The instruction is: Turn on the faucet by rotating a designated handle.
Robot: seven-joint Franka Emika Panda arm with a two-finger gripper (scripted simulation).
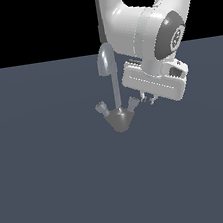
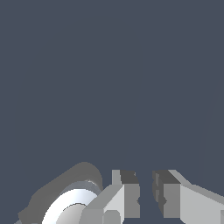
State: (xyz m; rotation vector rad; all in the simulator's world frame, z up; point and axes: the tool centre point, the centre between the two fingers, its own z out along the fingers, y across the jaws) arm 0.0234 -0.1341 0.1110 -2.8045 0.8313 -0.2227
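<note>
The grey faucet stands on the floor with a thin neck, a hooked spout and a cone base. The pale handle branches up from the base toward the exterior view's right. A darker twin knob branches to the left. My gripper hangs just to the right of the handle, at its height, most of it hidden under the white hand. In the wrist view the gripper has its jaws nearly together with nothing between them. The handle's round pale end sits just outside one finger.
The flat dark grey floor spreads all around the faucet. The white arm reaches down from above, behind and to the right of the spout.
</note>
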